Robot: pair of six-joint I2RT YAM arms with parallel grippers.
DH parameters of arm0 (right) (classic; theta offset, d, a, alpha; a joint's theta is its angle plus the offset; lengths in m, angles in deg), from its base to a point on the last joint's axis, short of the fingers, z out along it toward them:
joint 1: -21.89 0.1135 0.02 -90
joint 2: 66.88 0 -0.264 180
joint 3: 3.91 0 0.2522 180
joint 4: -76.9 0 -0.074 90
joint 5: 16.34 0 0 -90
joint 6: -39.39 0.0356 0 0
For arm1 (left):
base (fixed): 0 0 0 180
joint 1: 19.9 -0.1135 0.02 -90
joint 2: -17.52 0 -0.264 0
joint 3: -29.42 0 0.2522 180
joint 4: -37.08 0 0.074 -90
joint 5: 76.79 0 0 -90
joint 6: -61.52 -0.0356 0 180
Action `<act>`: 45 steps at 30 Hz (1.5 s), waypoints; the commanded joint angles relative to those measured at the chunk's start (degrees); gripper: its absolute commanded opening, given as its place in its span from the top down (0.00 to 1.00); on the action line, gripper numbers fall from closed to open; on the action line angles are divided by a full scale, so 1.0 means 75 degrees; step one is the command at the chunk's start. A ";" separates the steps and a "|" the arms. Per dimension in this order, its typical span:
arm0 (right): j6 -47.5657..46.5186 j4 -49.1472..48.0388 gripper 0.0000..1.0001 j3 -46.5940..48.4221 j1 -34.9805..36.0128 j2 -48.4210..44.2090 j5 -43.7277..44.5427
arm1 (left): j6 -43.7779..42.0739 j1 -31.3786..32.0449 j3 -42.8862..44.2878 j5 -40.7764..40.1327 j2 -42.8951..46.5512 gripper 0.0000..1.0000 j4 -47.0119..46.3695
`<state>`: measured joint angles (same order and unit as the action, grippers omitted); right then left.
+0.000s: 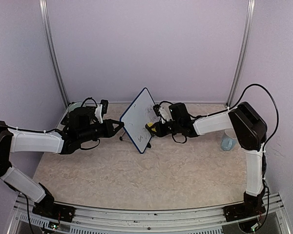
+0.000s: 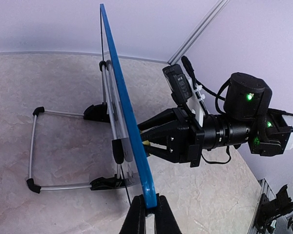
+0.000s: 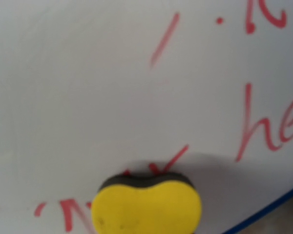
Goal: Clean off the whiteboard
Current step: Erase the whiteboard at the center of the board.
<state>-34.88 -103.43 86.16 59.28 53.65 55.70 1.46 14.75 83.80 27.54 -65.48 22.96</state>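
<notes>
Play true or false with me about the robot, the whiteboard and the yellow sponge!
1. The whiteboard has red writing on it. True.
2. The sponge is green. False: the sponge is yellow, with a dark layer on the side that faces the board.
3. The left tool is pinching the whiteboard's blue frame. True.
4. The whiteboard lies flat on the table. False: it stands up on its black feet.
5. The right tool holds nothing. False: it holds the sponge against the side of the board with the writing.
</notes>
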 commanded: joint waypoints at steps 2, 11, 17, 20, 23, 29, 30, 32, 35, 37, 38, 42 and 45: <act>0.0243 0.0096 1.00 -0.0066 -0.0074 -0.0321 0.0803 | 0.0070 0.0067 -0.0037 0.0199 0.0162 1.00 -0.0171; 0.0385 -0.0235 1.00 -0.0179 -0.0157 -0.0418 0.0686 | 0.0081 0.0058 -0.0020 0.0222 0.0063 1.00 -0.0189; 0.0337 -0.0278 0.99 0.0233 -0.0157 -0.0411 0.0717 | 0.0076 0.0057 -0.0014 0.0223 0.0037 1.00 -0.0185; 0.0357 -0.0296 0.99 0.0538 -0.0157 -0.0342 0.0525 | 0.0073 0.0063 -0.0014 0.0233 0.0032 1.00 -0.0187; 0.0468 -0.0471 0.99 0.0719 -0.0157 -0.0304 0.0280 | 0.0066 0.0056 -0.0014 0.0223 0.0045 1.00 -0.0187; 0.0614 -0.0619 0.98 0.1129 -0.0136 0.0055 -0.0257 | 0.0070 0.0056 -0.0014 0.0234 0.0059 1.00 -0.0185; 0.0596 -0.0542 0.98 0.1253 -0.0125 0.0155 -0.0386 | 0.0064 0.0064 -0.0014 0.0236 0.0062 1.00 -0.0185; 0.0548 -0.0458 0.98 0.1384 -0.0073 0.0309 -0.0584 | 0.0061 0.0061 -0.0020 0.0223 0.0081 1.00 -0.0176; 0.0536 -0.0412 0.98 0.1289 -0.0034 0.0417 -0.0665 | 0.0044 0.0061 -0.0026 0.0196 0.0115 1.00 -0.0168; 0.0556 -0.0245 0.98 0.1278 -0.0028 0.0488 -0.0485 | 0.0062 0.0056 -0.0026 0.0209 0.0107 1.00 -0.0173; 0.0542 -0.0119 0.98 0.1300 -0.0035 0.0523 -0.0331 | 0.0059 0.0060 -0.0026 0.0219 0.0101 1.00 -0.0184; 0.0719 0.0029 0.99 0.1362 -0.0198 0.0678 -0.0319 | 0.0076 0.0066 -0.0020 0.0253 0.0062 1.00 -0.0197; 0.0768 0.0092 0.99 0.1413 -0.0262 0.0816 -0.0497 | 0.0066 0.0060 -0.0026 0.0243 0.0079 1.00 -0.0188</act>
<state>-30.27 -105.46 95.56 58.03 56.77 52.75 1.48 14.75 83.80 27.45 -65.48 22.98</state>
